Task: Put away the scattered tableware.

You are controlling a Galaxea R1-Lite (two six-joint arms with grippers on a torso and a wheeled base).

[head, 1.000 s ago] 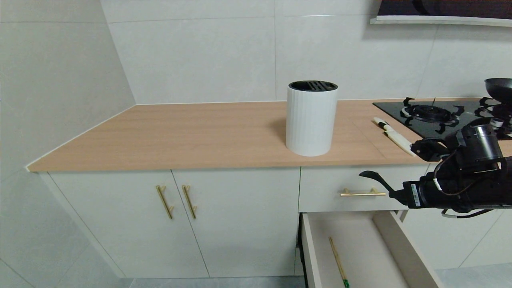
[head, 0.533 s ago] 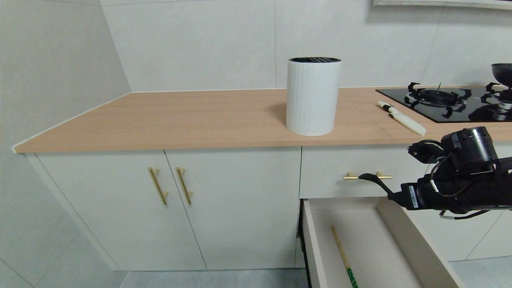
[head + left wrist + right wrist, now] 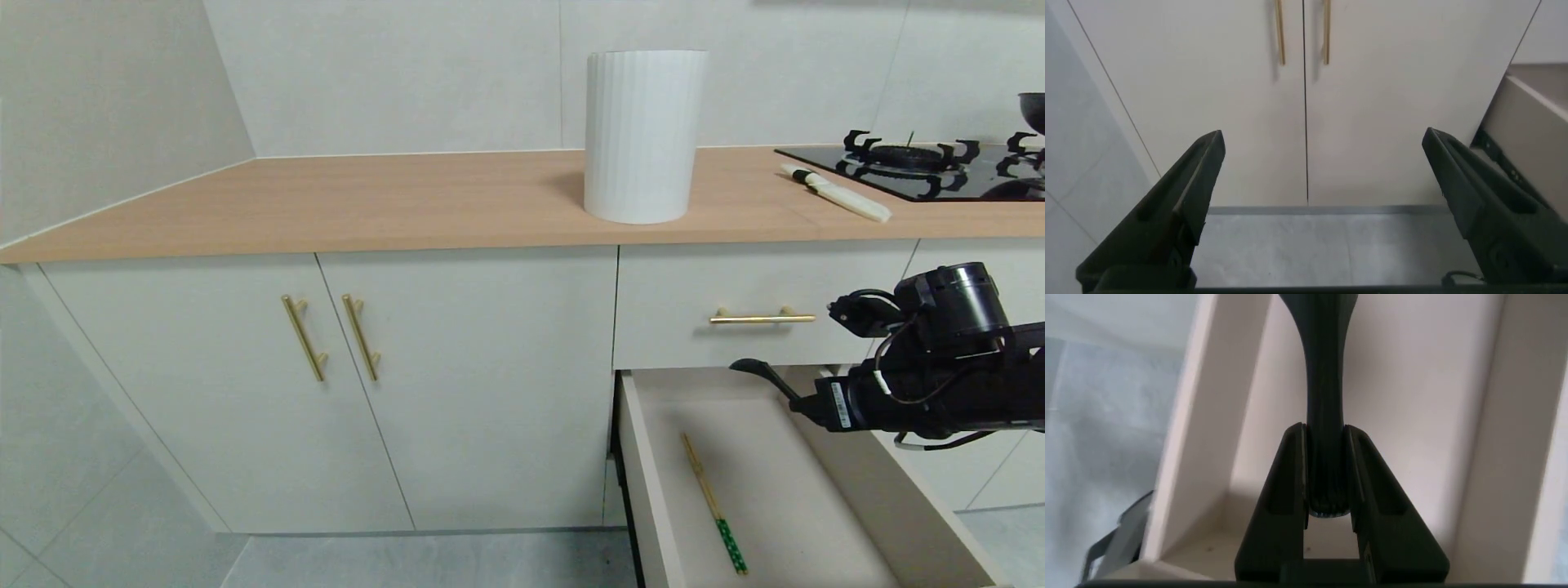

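R pincer [image 3: 804, 400] w/ black spoon [image 3: 769, 379] over open drawer [image 3: 642, 465], chopsticks [image 3: 714, 514] inside

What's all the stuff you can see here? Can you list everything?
counter: 1, wood-brown, along the wall
holder: 1, white, on the counter
stove: 1, black, at the counter's right end
knife: 1, cream, on the counter beside the stove
drawer: 1, cream, pulled open
chopsticks: 1 pair, tan with green ends, in the drawer
spoon: 1, black, over the drawer
handles: 3, gold, on the cupboard
right hand: black, shut on the spoon
left hand: black, open, facing the cupboard
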